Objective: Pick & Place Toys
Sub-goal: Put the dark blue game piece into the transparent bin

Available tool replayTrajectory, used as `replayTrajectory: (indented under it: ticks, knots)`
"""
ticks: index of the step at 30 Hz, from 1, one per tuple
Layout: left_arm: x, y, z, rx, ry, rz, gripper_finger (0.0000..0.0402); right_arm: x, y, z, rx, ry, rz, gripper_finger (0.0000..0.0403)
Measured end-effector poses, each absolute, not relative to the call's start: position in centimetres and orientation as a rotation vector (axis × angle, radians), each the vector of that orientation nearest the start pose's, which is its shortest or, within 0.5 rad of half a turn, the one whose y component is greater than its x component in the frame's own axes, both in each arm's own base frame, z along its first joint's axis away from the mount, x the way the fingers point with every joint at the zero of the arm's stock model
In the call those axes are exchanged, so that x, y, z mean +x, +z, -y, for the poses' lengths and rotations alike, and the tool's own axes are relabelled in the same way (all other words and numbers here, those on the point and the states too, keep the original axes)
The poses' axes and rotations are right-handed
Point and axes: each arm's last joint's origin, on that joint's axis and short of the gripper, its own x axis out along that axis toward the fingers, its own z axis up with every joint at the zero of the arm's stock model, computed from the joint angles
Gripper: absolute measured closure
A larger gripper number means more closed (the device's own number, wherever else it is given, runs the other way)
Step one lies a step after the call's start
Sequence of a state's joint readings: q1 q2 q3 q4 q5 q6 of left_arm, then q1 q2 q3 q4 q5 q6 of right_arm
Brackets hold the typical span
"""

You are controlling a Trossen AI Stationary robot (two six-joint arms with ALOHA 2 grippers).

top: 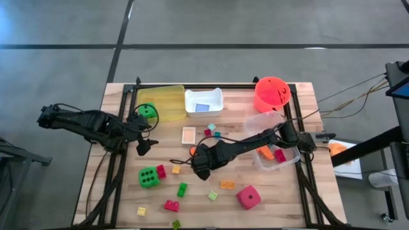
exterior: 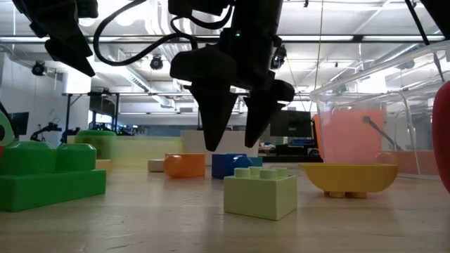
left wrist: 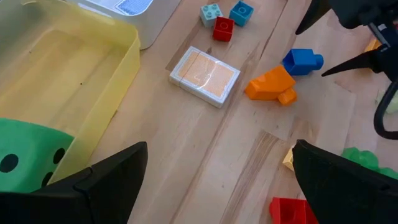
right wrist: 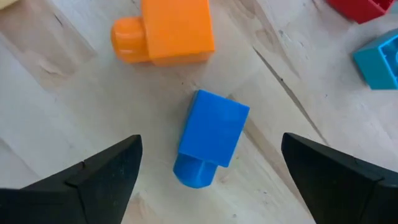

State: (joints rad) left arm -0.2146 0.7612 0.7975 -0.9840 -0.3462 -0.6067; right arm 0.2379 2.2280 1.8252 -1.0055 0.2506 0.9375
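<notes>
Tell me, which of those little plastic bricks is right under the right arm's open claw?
The small blue plastic brick, lying between the right tool's spread fingers. The orange brick lies just beyond it, outside them.

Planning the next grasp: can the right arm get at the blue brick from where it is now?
Probably yes. The right gripper hangs open right over the blue brick, fingers on either side, nothing between. The orange brick lies close but apart.

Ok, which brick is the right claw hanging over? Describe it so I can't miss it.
Find the card lying mid-table, below the white tray. Just below the card, the open right claw hangs over a blue brick lying on its side. The orange brick beside it is its only close neighbour.
</notes>
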Motion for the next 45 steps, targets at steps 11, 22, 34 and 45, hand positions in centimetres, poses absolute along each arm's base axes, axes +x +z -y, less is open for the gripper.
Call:
replayTrajectory:
  ticks: [11, 22, 34, 45]
  knots:
    - [12.7, 27.8, 1.8, -0.307, 0.389, -0.827, 0.0016, 43.5, 16.7, -9.8, 0.473, -0.632, -1.205, 0.0022]
    - [12.7, 27.8, 1.8, -0.307, 0.389, -0.828, 0.0016, 43.4, 15.7, -9.7, 0.476, -0.642, -1.217, 0.0077]
    - [12.7, 27.8, 1.8, -0.324, 0.394, -0.825, 0.0016, 43.5, 15.6, -9.4, 0.484, -0.642, -1.214, 0.0256]
    - [12.7, 27.8, 1.8, -0.328, 0.391, -0.827, 0.0016, 43.4, 15.8, -9.4, 0.468, -0.623, -1.230, 0.0276]
